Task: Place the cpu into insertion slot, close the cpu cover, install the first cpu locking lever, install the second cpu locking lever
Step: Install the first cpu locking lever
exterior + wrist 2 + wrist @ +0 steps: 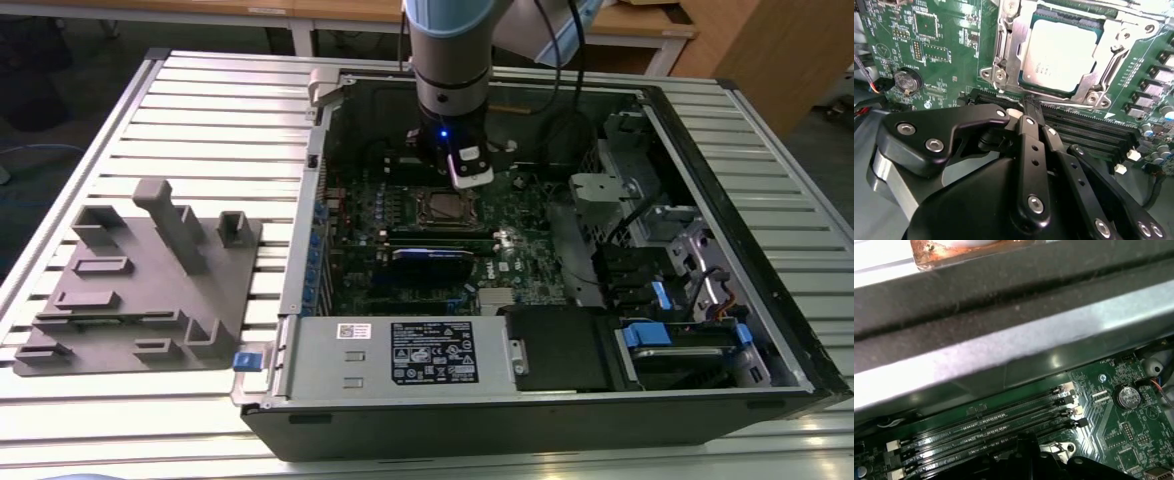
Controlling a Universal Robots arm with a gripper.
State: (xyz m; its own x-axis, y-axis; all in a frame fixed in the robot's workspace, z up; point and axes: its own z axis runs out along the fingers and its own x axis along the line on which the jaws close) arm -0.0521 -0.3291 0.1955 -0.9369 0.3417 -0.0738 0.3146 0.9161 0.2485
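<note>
The arm (454, 60) comes straight down into an open computer case (534, 425) that lies on a slatted metal surface (200, 120). In the exterior view, a grey moulded fixture (134, 290) sits on the surface right beside the case, on the view's left. Inside the case, a labelled power supply box (400, 352) fills the near corner, and drive bays with blue tabs (654, 335) and bundled cables crowd the view's right side. The case's metal walls close in around the green motherboard (954, 30).

In the second wrist view the gripper (1030, 107) has its black fingers pressed together, with nothing visible between them. Its tip hovers just beside the edge of the socket area, over the row of long black memory slots (1089, 132). A round coin battery (906, 81) lies off to one side on the board, and it also shows in the first wrist view, next to the same slots and beneath the case wall (1004, 340).

The cpu (1061, 55) lies flat in the insertion slot (1066, 16) with its silvery top face up. The cpu cover (1015, 52) is down around it — its metal frame borders the chip on all sides.
</note>
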